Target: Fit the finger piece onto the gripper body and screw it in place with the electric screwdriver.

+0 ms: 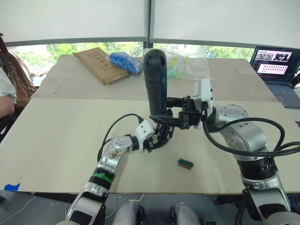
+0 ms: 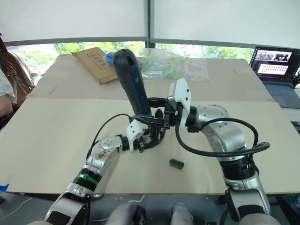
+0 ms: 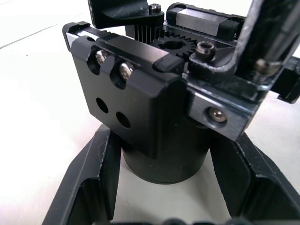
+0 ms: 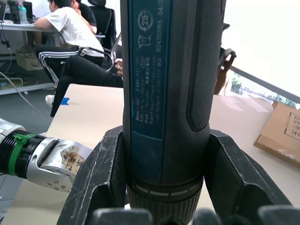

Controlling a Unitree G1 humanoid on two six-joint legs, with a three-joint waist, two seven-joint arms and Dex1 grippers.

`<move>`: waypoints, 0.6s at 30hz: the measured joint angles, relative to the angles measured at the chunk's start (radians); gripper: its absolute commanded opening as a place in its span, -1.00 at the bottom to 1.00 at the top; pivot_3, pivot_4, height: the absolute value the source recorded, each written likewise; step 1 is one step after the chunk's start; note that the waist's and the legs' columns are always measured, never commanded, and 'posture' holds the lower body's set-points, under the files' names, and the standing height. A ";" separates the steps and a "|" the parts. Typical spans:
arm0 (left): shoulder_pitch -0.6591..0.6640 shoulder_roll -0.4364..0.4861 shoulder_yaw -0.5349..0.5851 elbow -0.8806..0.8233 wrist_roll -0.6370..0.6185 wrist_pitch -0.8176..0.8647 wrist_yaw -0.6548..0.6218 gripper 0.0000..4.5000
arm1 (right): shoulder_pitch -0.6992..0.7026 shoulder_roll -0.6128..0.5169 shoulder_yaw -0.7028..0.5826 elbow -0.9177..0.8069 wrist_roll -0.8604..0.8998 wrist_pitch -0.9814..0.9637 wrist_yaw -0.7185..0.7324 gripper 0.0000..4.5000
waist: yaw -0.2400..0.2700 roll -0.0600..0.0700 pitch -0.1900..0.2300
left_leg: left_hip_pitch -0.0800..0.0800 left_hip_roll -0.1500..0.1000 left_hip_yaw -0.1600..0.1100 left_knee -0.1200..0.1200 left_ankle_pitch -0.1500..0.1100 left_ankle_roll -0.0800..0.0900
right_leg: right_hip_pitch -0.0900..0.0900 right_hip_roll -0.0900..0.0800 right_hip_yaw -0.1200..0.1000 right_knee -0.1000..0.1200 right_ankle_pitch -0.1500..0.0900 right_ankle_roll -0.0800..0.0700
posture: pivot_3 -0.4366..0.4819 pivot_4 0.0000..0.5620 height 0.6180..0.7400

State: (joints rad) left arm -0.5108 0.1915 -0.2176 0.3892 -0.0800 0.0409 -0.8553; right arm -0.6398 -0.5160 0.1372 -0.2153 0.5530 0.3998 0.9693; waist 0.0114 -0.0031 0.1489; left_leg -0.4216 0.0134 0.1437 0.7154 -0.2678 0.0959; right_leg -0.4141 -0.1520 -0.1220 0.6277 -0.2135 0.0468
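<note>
The electric screwdriver [image 1: 156, 84], a long dark cylinder, stands nearly upright over the table's middle, tip down. My right gripper [image 1: 165, 117] is shut on its lower end; in the right wrist view the fingers [image 4: 101, 173] clamp its barrel [image 4: 164, 84]. Just below it my left gripper [image 1: 161, 136] is shut on the black gripper body [image 3: 140, 108], its round base between the fingers [image 3: 91, 183]. A black block with two screws and two holes sits on the body's top. I cannot tell the finger piece apart from the body.
A small green-and-brown block [image 1: 185, 163] lies on the tan table [image 1: 61, 136] right of my left gripper. At the back are a cardboard box [image 1: 98, 63], a blue bag [image 1: 125, 62] and clear plastic bags [image 1: 187, 63]. A laptop [image 1: 276, 70] sits far right. A person [image 1: 7, 93] sits at the left edge.
</note>
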 measured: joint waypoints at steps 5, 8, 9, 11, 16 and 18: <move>0.000 0.000 0.000 0.000 0.000 0.000 0.001 0.01 | 0.000 0.000 0.001 0.007 0.005 0.001 -0.001 -0.15 | 0.000 0.000 0.000 | 0.000 0.000 0.000 0.000 0.000 0.000 | 0.000 -0.001 0.000 0.000 0.000 0.000 | -0.05 -0.47 0.87; 0.000 0.001 0.000 0.000 0.000 0.000 0.001 0.01 | 0.005 0.000 0.000 0.007 0.012 0.001 -0.009 -0.15 | 0.000 0.000 0.000 | 0.000 0.000 0.000 0.000 0.000 0.000 | 0.000 -0.001 0.000 0.000 0.000 0.000 | -0.05 -0.47 0.87; 0.000 0.001 -0.001 0.000 0.000 0.000 0.001 0.01 | 0.008 0.000 -0.001 0.007 0.013 0.001 -0.010 -0.15 | 0.000 0.000 -0.001 | 0.001 0.000 0.000 -0.001 0.000 0.000 | 0.000 -0.001 0.000 0.000 0.000 0.000 | -0.05 -0.47 0.87; 0.001 0.001 -0.001 0.000 0.000 0.000 0.001 0.01 | 0.013 0.000 -0.004 0.007 0.015 0.001 -0.012 -0.15 | 0.000 0.000 -0.001 | 0.001 0.000 0.000 -0.001 0.000 0.000 | 0.000 -0.001 0.000 0.000 0.000 0.000 | -0.05 -0.47 0.87; 0.001 0.003 -0.002 0.000 0.000 0.000 0.001 0.01 | 0.029 0.000 -0.016 0.000 0.020 0.001 -0.016 -0.15 | 0.000 0.000 -0.002 | 0.002 0.000 0.000 -0.002 0.000 0.000 | -0.001 -0.002 0.000 -0.001 0.000 0.000 | -0.05 -0.47 0.87; 0.001 0.003 -0.002 0.000 0.000 0.000 0.001 0.01 | 0.030 0.000 -0.025 0.000 0.022 0.007 -0.022 -0.15 | 0.000 0.000 -0.002 | 0.002 0.000 0.000 -0.002 0.000 0.000 | -0.002 -0.002 0.000 -0.001 0.000 0.000 | -0.05 -0.47 0.87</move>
State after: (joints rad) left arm -0.5095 0.1945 -0.2196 0.3892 -0.0796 0.0411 -0.8542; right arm -0.6096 -0.5159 0.1122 -0.2154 0.5754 0.4063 0.9472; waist 0.0111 -0.0032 0.1473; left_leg -0.4195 0.0135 0.1436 0.7133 -0.2679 0.0958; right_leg -0.4156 -0.1542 -0.1223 0.6268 -0.2134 0.0466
